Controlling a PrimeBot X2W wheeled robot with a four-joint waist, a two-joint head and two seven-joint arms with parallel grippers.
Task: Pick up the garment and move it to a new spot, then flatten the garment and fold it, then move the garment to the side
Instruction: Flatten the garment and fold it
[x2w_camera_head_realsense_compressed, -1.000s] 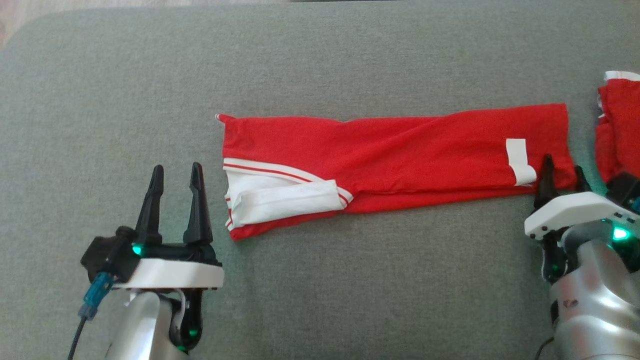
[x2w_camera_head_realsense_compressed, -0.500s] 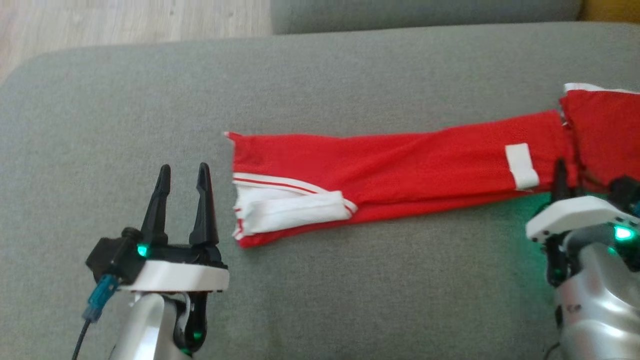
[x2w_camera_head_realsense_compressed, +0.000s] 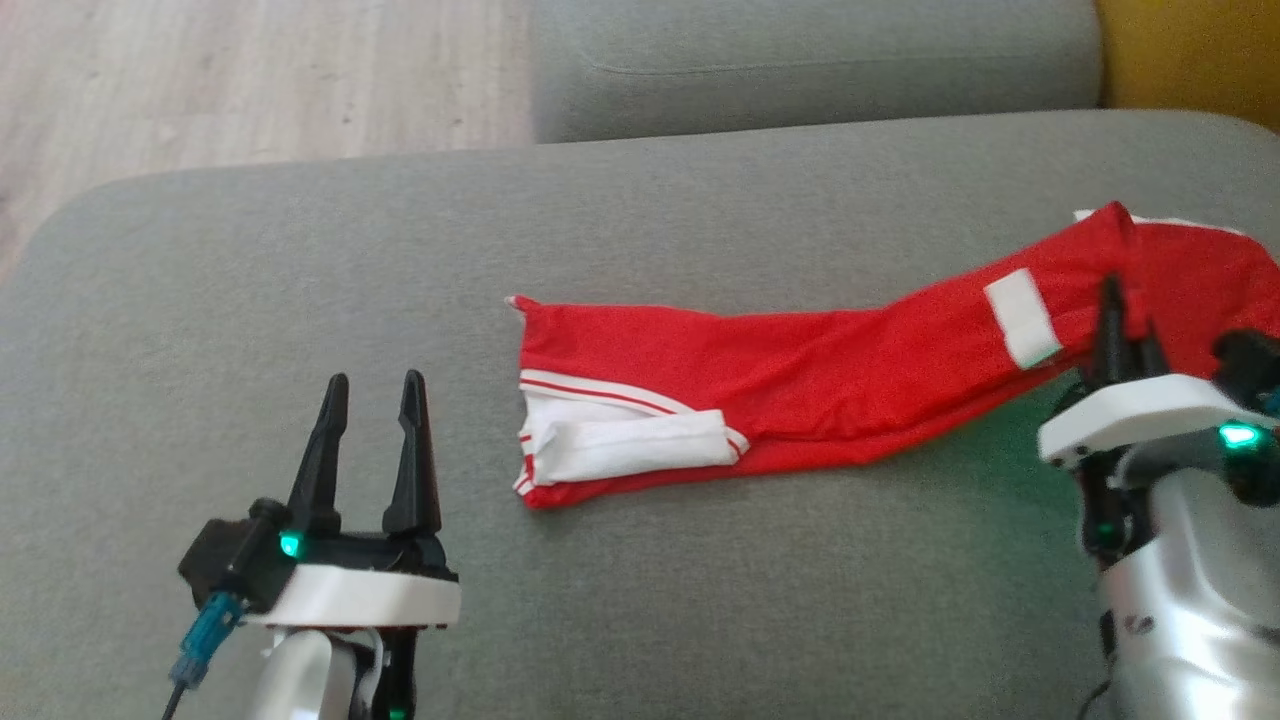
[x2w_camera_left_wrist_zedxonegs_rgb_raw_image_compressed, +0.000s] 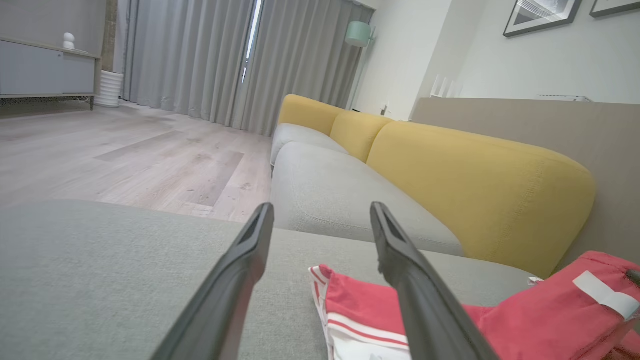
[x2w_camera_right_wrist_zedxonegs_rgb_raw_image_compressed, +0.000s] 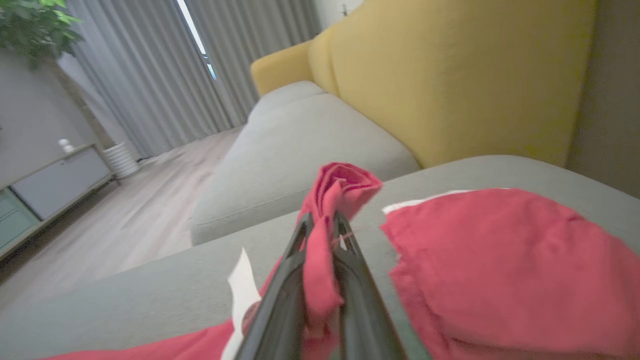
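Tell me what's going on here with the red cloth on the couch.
The right gripper is shut on the right end of the folded red garment, and that end looks raised off the grey cushion. The rest of the garment lies flat on the cushion. The left gripper is open, just left of the garment and not touching it. A second red cloth lies to the right of the pinched end.

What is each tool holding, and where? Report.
Right tool is shut on the red garment, at its bunched right end beside the white patch. Left tool is open, holding nothing.
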